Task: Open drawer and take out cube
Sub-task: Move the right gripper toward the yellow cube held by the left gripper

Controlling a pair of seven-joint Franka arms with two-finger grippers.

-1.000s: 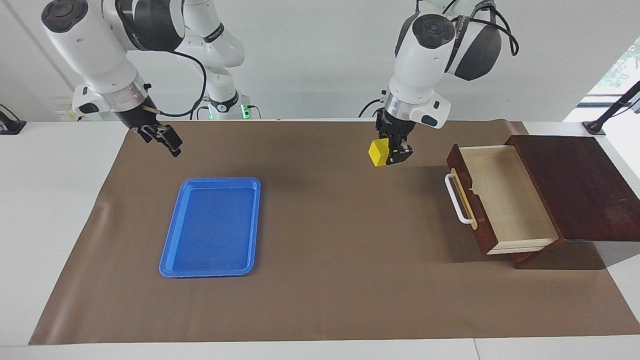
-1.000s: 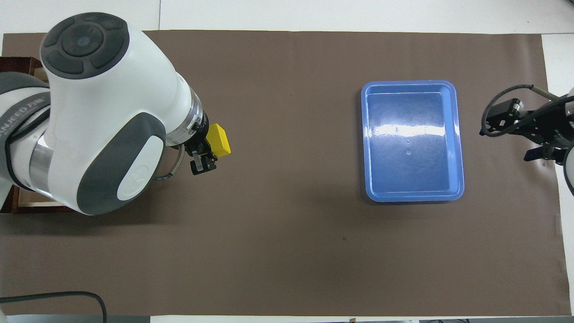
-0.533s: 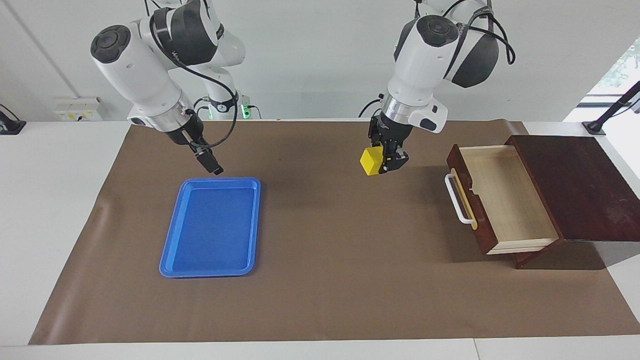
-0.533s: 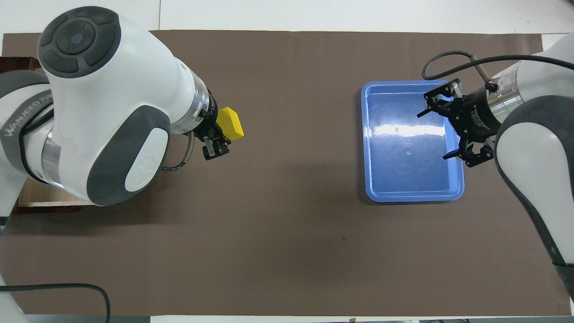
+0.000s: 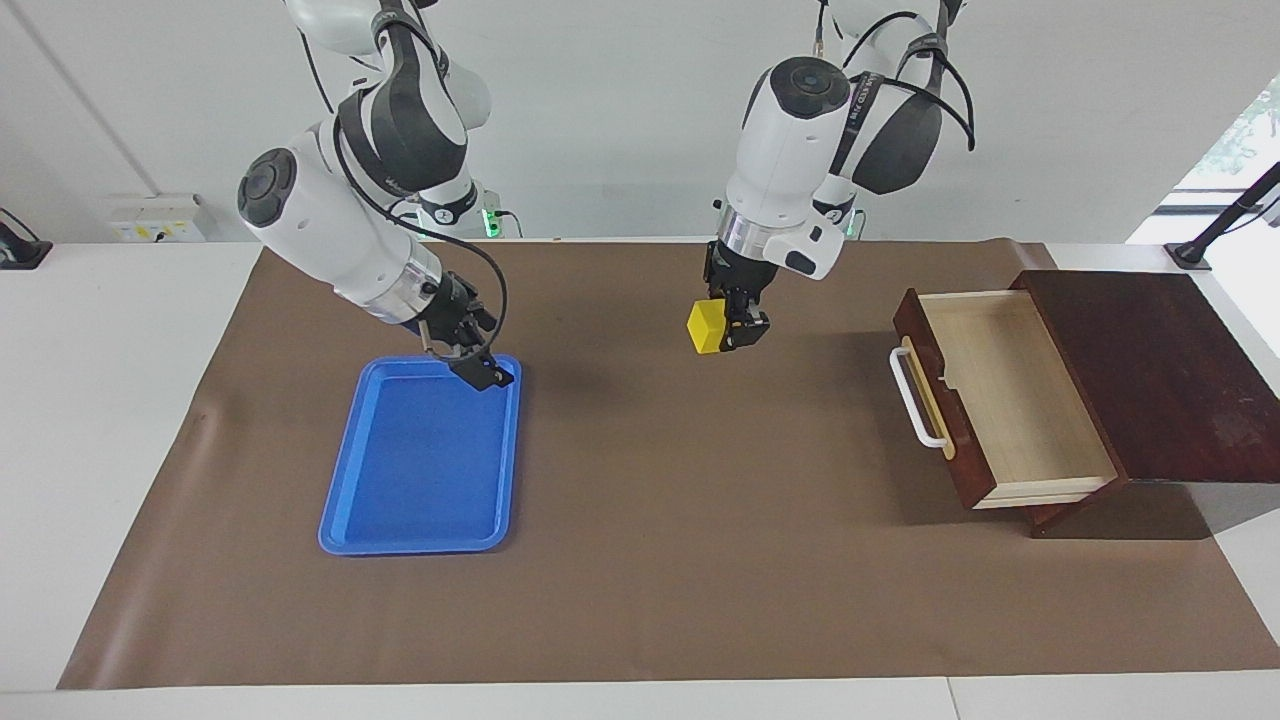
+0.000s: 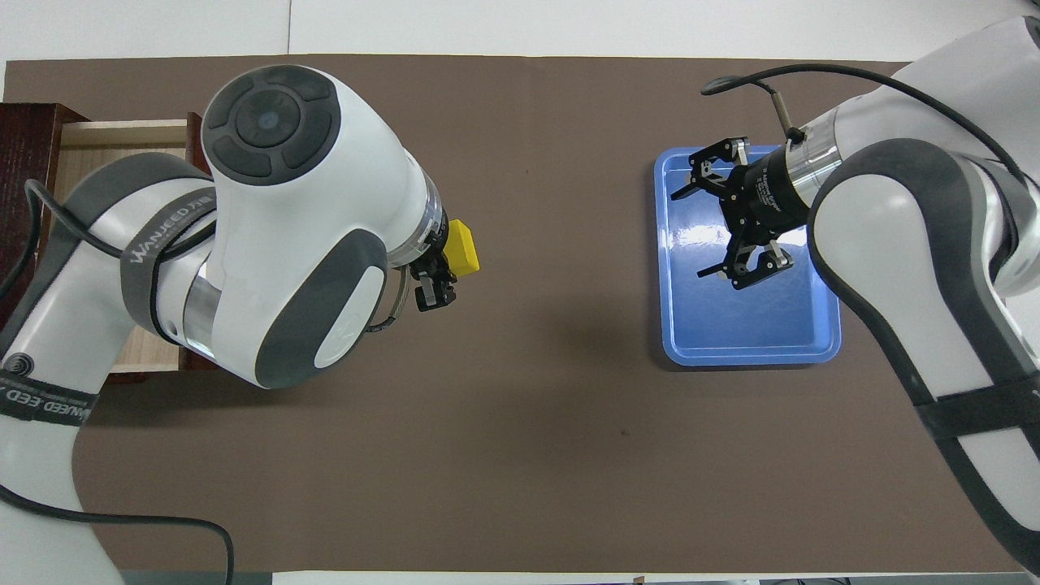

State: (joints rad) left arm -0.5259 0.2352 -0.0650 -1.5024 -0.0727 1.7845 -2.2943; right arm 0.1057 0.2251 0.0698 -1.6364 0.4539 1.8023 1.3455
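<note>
The drawer stands pulled open from its dark wooden box at the left arm's end of the table; its pale inside is bare. In the overhead view the drawer is mostly hidden by the left arm. My left gripper is shut on the yellow cube and holds it in the air over the brown mat, between the drawer and the blue tray. The cube and left gripper show in the overhead view too. My right gripper is open and empty over the tray.
A flat blue plastic tray lies on the brown mat toward the right arm's end; it holds nothing, and it shows in the overhead view. The drawer's white bar handle sticks out toward the table's middle.
My left gripper has carried the cube away from the drawer toward the tray and slightly lower. My right gripper has swung in from the table's end to over the tray.
</note>
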